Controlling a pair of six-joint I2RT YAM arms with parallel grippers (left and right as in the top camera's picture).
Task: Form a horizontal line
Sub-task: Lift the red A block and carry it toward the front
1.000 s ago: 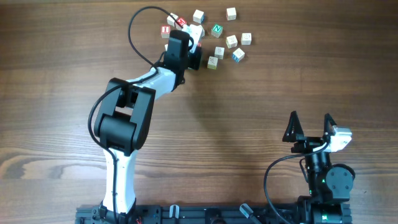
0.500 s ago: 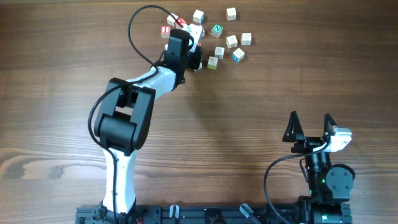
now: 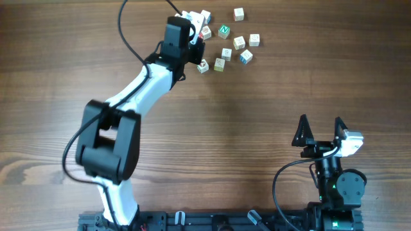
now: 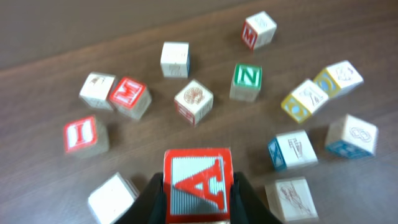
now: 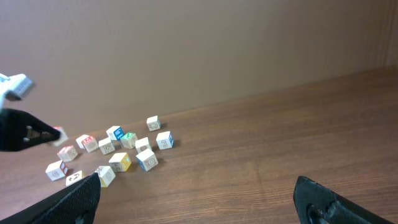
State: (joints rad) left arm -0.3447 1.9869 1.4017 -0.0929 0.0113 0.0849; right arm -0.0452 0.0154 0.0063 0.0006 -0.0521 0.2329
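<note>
Stretching across the wooden table [image 3: 270, 96], the white left arm [image 3: 138, 90] reaches the far scatter of letter cubes [image 3: 239, 42]; the right pincer [image 3: 320, 122] rests well apart, jaws spread wide. The left pincer [image 4: 198, 202] pinches a red A cube [image 4: 198, 180], apparently clear of the wood. Ahead and to its left, a red M cube [image 4: 129, 96] touches a pale cube [image 4: 97, 89].

Wooden table [image 3: 270, 109], scattered letter cubes [image 3: 239, 42]

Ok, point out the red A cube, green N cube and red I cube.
red A cube [image 4: 198, 180], left wrist view, lettered face.
green N cube [image 4: 247, 76], left wrist view, N face.
red I cube [image 4: 81, 134], left wrist view, I face.
</note>
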